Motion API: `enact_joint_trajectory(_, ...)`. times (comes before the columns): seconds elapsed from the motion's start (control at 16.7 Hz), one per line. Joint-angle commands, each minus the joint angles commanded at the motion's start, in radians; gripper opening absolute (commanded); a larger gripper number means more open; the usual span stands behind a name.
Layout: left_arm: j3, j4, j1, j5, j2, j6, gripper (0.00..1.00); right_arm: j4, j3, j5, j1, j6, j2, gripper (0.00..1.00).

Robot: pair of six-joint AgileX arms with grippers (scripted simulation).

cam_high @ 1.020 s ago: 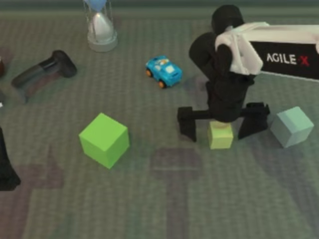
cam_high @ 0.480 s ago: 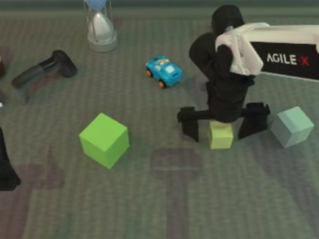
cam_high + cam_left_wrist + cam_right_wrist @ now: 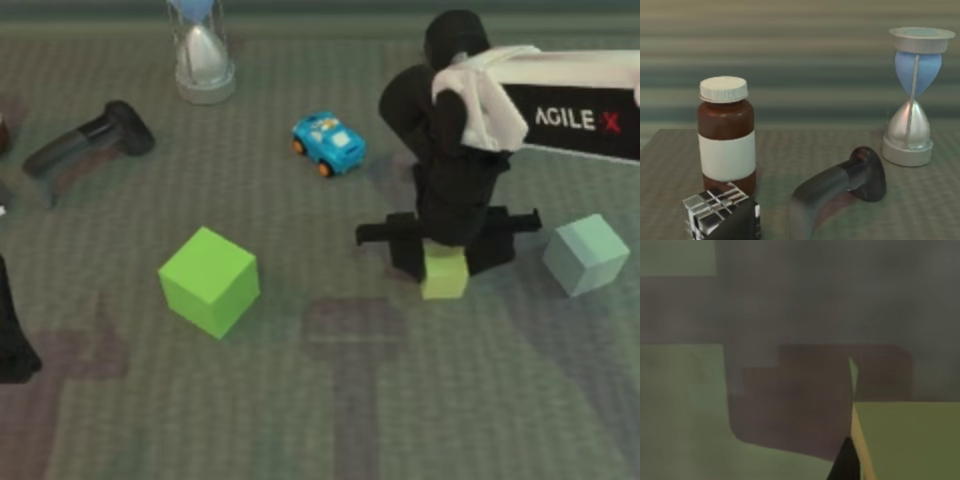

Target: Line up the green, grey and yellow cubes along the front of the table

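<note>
My right hand (image 3: 444, 252) pinched onto the yellow cube (image 3: 444, 274), right of middle on the tabletop (image 3: 330, 400) | grey cube (image 3: 586, 254) just right of it | green cube (image 3: 210, 281) left | left arm parked at left edge.

Hourglass (image 3: 204, 55), blue bulb over silver base, at top of frame, left of centre. Blue toy car (image 3: 329, 143) near upper centre. Dark curved handle-like object (image 3: 88, 140) lying upper left. Left wrist view: brown bottle (image 3: 726, 136) with white cap, mirrored puzzle cube (image 3: 715, 211) just beside it.
</note>
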Motion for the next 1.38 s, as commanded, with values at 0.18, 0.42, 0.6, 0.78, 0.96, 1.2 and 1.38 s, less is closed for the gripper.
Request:
enact_joint_trajectory(0.18,0.000,0.000,0.000,0.000,0.000,0.000,1.00,0.000,0.000,0.000,0.000,0.000,0.000,0.00)
enact_joint_trajectory(0.42,0.000,0.000,0.000,0.000,0.000,0.000,1.00,0.000,0.000,0.000,0.000,0.000,0.000,0.00)
enact_joint_trajectory(0.6,0.000,0.000,0.000,0.000,0.000,0.000,1.00,-0.017,0.012,0.013,-0.003,-0.008,-0.034,0.00)
enact_joint_trajectory(0.78,0.000,0.000,0.000,0.000,0.000,0.000,1.00,-0.091,0.067,0.014,0.000,-0.007,-0.054,0.00)
enact_joint_trajectory(0.96,0.000,0.000,0.000,0.000,0.000,0.000,1.00,-0.213,0.142,0.013,0.004,-0.008,-0.087,0.00)
enact_joint_trajectory(1.2,0.000,0.000,0.000,0.000,0.000,0.000,1.00,-0.251,0.173,0.013,0.005,-0.010,-0.107,0.00)
enact_joint_trajectory(1.38,0.000,0.000,0.000,0.000,0.000,0.000,1.00,-0.248,0.168,0.012,0.002,-0.006,-0.106,0.00)
